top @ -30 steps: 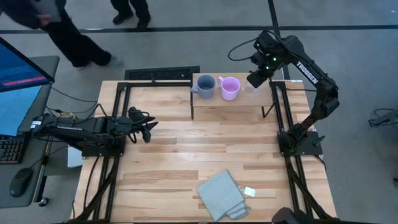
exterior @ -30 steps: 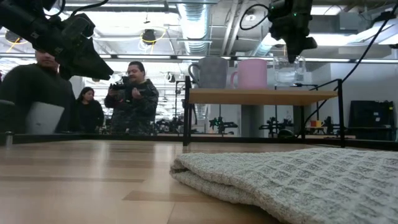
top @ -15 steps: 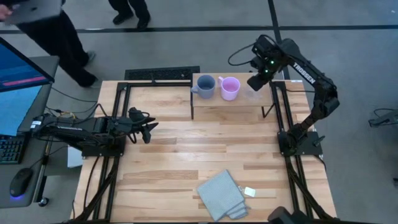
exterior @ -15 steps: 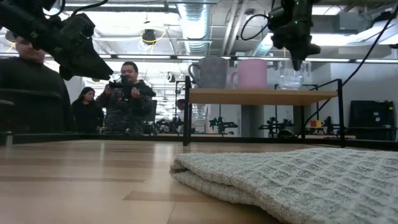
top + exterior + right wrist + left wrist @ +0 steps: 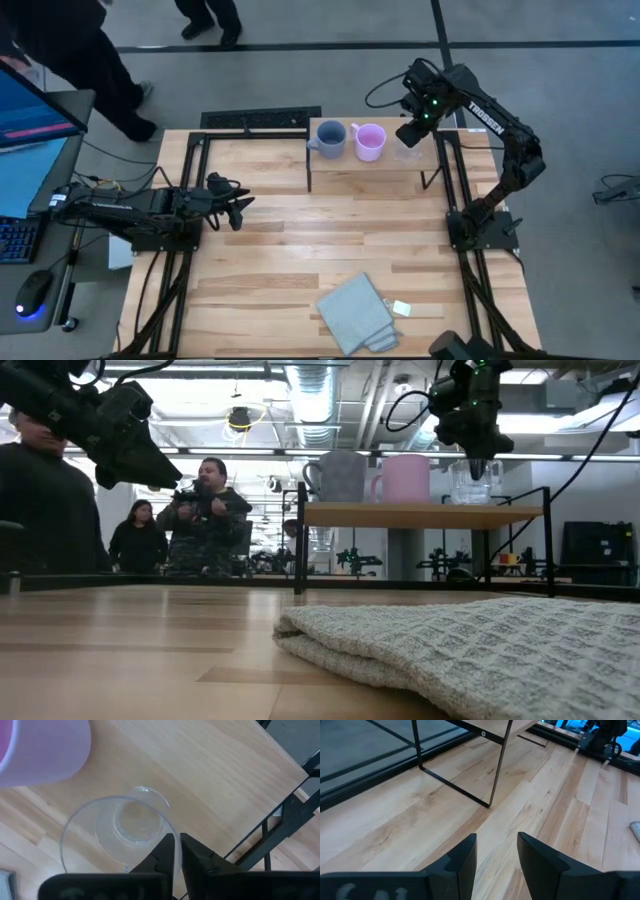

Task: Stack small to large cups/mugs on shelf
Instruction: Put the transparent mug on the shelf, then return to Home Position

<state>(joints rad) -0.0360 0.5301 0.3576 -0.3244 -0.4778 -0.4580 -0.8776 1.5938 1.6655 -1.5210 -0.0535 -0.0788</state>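
On the light-wood shelf a blue-grey mug, a pink-lilac mug and a clear cup stand upright in a row, left to right. My right gripper points down over the clear cup, its fingers closed on the rim. In the low view its tips dip into the cup. My left gripper hangs open and empty over the table's left part. My right gripper pinches the clear cup's rim on the side away from the pink mug, one finger inside the cup and one outside. The fingers come from above, pointing down. The cup stands upright with its base on the shelf.
A folded grey-blue cloth and a small white item lie near the table's front edge. The shelf's black legs stand on the far part of the table. People stand beyond the table's far side.
My right gripper has come down a little over the clear cup, so its fingertips now reach into the cup's mouth. The two mugs stand where they were, but the clear cup has shifted a little to the right.
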